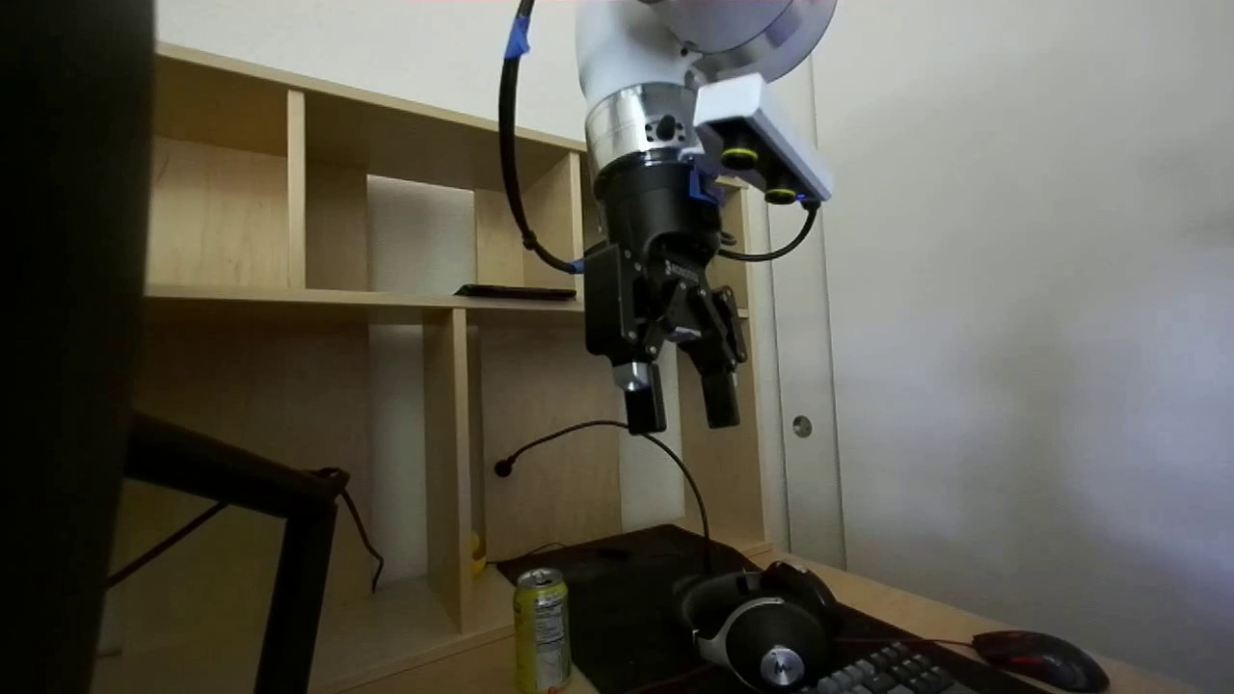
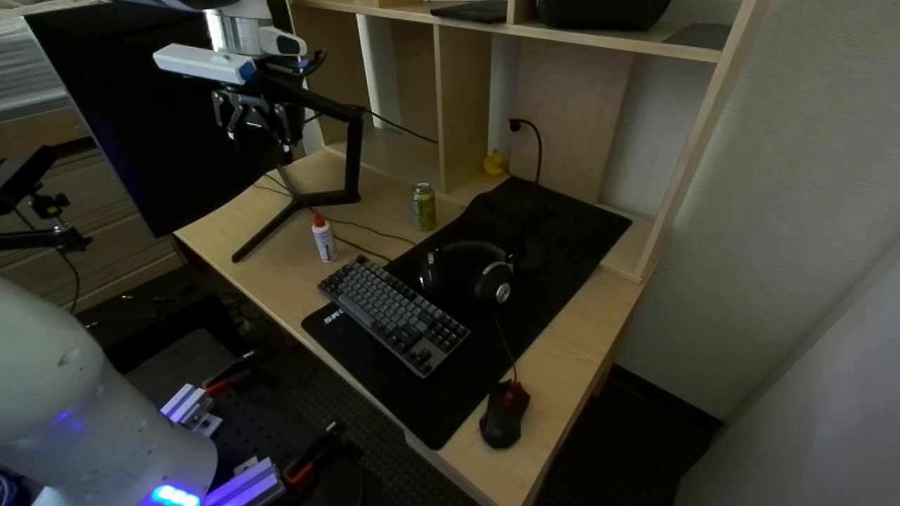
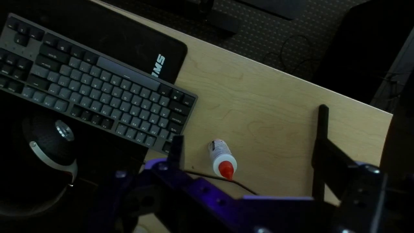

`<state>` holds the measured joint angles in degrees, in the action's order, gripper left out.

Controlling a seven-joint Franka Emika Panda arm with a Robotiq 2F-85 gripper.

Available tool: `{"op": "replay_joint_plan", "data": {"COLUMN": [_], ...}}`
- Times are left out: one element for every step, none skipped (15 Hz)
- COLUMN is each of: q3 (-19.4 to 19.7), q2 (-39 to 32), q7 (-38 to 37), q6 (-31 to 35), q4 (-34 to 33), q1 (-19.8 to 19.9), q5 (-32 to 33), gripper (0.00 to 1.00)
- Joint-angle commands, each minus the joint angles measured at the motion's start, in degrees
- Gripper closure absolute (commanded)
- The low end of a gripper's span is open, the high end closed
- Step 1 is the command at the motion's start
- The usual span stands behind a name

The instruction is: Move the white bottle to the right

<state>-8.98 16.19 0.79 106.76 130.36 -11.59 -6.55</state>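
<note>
Hanging above the desk [image 2: 281,281], the gripper [image 1: 684,413] points downward with its two fingers [image 1: 647,405] spread apart; a clear gap separates the tips. The white bottle [image 2: 324,242] stands upright on the desk, below the gripper and well apart from it. It carries a red nozzle cap [image 3: 226,169] and a printed label [image 3: 220,149]. In an exterior view, the bottle is located between the monitor stand [image 2: 354,158] and the keyboard [image 2: 394,313], touching neither. In the wrist view, the bottle appears near one end of the keyboard, and a dark cable [image 3: 207,175] runs past the cap; whether cable and bottle touch cannot be determined.

The keyboard rests on a black mat [image 2: 432,414], with one end extending past the mat's edge. The headphones [image 2: 493,282] rest on the same mat, next to the keyboard. The mouse [image 2: 504,416] is positioned on bare desk surface, just beside the mat. The drinks can [image 2: 424,209], yellow-green, stands upright in both exterior views, near the shelf unit [image 1: 222,212]. A small yellow object [image 2: 493,164] sits in a lower compartment of the shelf unit, beside an upright divider [image 2: 464,105].
</note>
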Motion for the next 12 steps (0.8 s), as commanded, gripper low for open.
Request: {"op": "replay_joint_plan", "data": {"q3": [-1.07,-1.91,-2.79,-3.51,-4.35,-4.82,-4.99,-4.38,-4.50,-4.47,-4.46,-4.40], "q2": [-3.83,-6.54,-9.27,-11.43,-14.48,-17.17,-20.00,-15.14,-17.44,-18.09,-17.79,-17.06], "q7": [-1.03,-1.72,-2.43,-3.72,-6.00,-7.89,-10.60,-7.37,-8.17,-8.16,-8.16,-8.15], "q6": [3.33,7.34,12.59,17.18,21.60,25.41,27.85,23.34,24.84,24.85,24.79,24.66], "q4": [0.61,0.93,1.42,2.03,2.21,2.40,2.06,2.58,2.55,2.32,2.24,2.24], "q1": [0.06,-0.25,-0.70,-0.89,-0.96,-1.13,-1.27,-1.23,-1.48,-1.52,-1.50,-1.44], "q5": [-0.50,-0.20,-0.32,0.13,1.53,2.53,3.50,1.91,2.25,2.24,2.24,2.24], "gripper": [0.00,0.00,0.00,0.00,0.00,0.00,0.00,0.00,0.00,0.00,0.00,0.00]}}
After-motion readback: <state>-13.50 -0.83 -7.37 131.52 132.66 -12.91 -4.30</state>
